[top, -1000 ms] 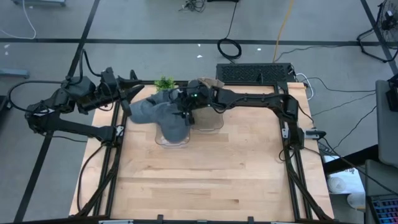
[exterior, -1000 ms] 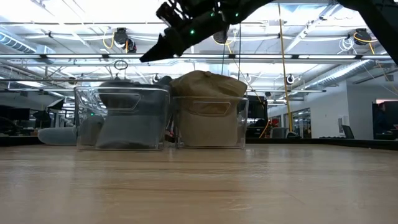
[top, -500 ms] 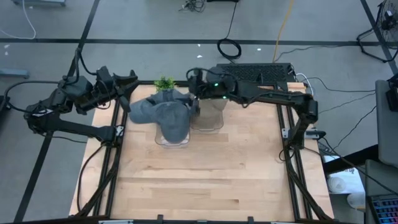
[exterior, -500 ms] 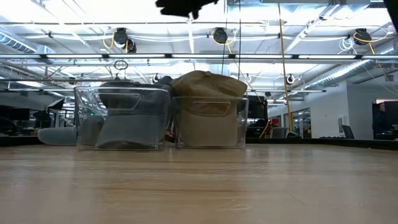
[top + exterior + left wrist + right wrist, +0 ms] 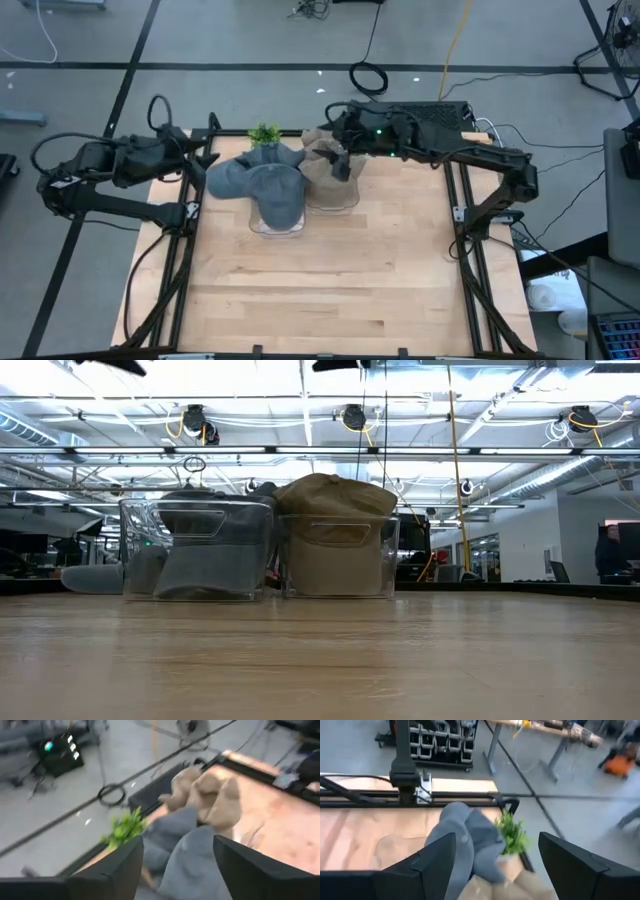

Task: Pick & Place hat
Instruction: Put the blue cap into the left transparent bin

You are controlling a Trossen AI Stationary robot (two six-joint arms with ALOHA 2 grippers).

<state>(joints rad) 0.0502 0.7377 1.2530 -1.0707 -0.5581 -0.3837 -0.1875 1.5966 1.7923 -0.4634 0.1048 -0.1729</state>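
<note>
I saw the grey hat (image 5: 272, 188) draped over the left clear bin (image 5: 277, 222), its long axis running from the green plant (image 5: 265, 133) toward the table's near side. Both grippers, left (image 5: 203, 150) and right (image 5: 338, 160), hung spread and empty.

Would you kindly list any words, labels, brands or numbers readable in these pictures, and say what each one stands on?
None: no legible text shows in any view.
Grey fabric hats in the clear plastic bin: no logo or label visible.
Tan fabric hat in the second clear plastic bin: no print visible.
Black keyboard-like panel at the table's far edge: any markings too small to read.
</note>
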